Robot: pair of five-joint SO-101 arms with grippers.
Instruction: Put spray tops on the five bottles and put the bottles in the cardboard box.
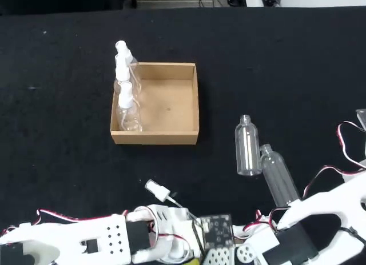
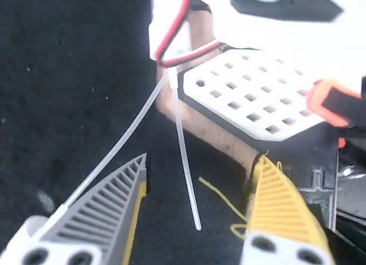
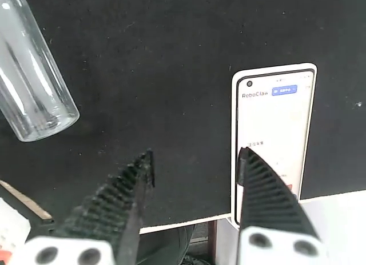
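Three clear plastic bottles with white spray tops [image 1: 127,108] stood inside the brown cardboard box [image 1: 197,99]. A loose white spray top [image 1: 157,191] lay on the black counter [image 1: 57,133] by the left gripper [image 2: 203,162], whose jaws were apart. Two bare clear bottles [image 1: 247,146] lay uncapped (no labels visible). The right gripper [image 3: 196,153] gaped empty near a white-edged phone [image 3: 274,139], its print left unread.

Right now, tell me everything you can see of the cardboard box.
The cardboard box is a shallow, roughly square, open-topped tray of plain brown cardboard with low upright walls. It sits flat on the black table, left of centre in the high view. Three clear bottles with white spray tops stand upright in a row against its left wall as that view shows it. The rest of its floor is bare, and nothing else touches it.
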